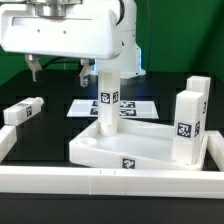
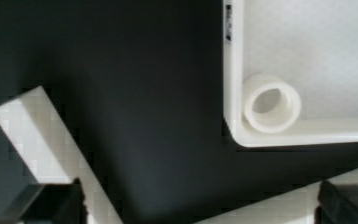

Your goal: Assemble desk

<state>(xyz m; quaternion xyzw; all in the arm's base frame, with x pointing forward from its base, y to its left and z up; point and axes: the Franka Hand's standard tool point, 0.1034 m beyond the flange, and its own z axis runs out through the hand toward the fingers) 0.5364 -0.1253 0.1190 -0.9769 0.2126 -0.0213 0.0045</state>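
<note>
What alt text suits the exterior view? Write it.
A white tabletop lies on a black table with two legs standing in it. The open gripper hangs above; another leg lies loose.

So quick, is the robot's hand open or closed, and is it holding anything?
Hand: open, fingers spread wide, holding nothing; it hangs above the table near the front left corner of the tabletop.

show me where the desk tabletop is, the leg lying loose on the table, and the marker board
tabletop point(image 1: 110, 148): exterior view, on its floor near the front rim.
loose leg point(image 1: 22, 111): exterior view, middle of its top face.
marker board point(image 1: 133, 106): exterior view, bare white strip beside the tags.
</note>
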